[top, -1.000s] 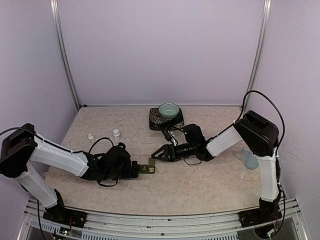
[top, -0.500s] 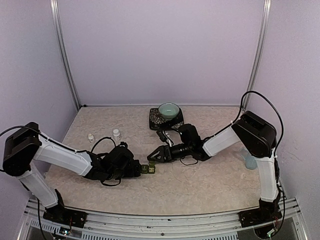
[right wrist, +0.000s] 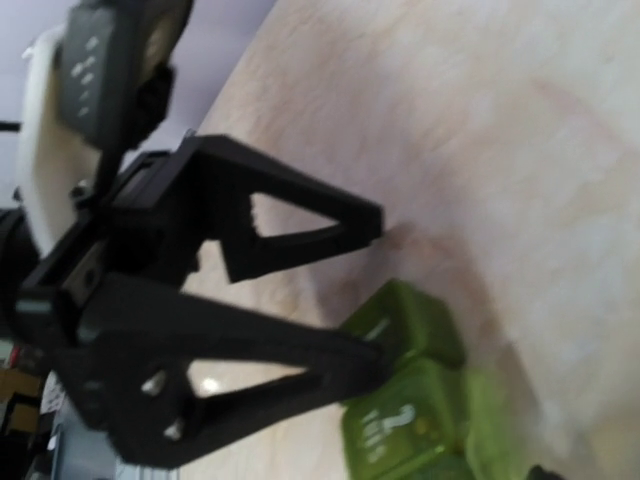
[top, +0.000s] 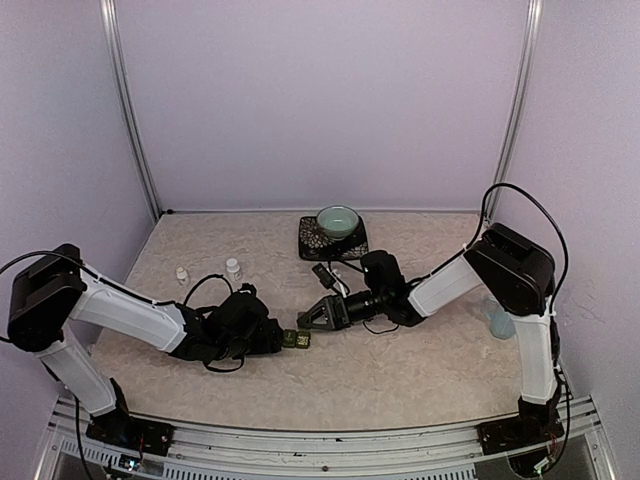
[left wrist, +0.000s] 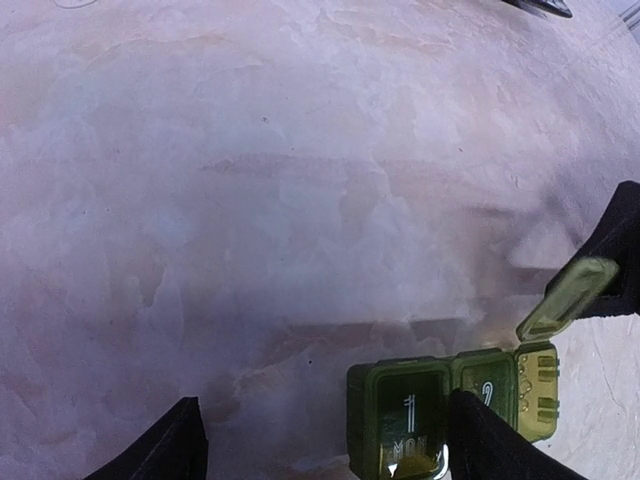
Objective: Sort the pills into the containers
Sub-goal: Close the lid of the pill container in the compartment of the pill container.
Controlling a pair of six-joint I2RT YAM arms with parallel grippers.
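The containers (top: 296, 339) are a dark green strip of three joined compartments (left wrist: 400, 415) on the table's near middle. The end compartment's lid (left wrist: 567, 297) stands raised. My left gripper (top: 278, 338) is open around the strip's first compartment. One of its fingers (left wrist: 490, 445) touches the strip, while the other stands well clear. The right wrist view shows the left gripper (right wrist: 380, 295) from the side, against the containers (right wrist: 420, 400). My right gripper (top: 308, 322) is open, and one of its fingers (left wrist: 618, 250) is beside the raised lid. No pills show.
Two small white bottles (top: 181, 274) (top: 233, 268) stand behind the left arm. A teal bowl (top: 338, 220) sits on a dark patterned mat (top: 310, 245) at the back. A pale blue mug (top: 500, 318) stands by the right arm's base.
The left gripper's fingers have drawn closer together around the strip. The right arm has shifted slightly left and lower toward the strip. The containers have stayed in place.
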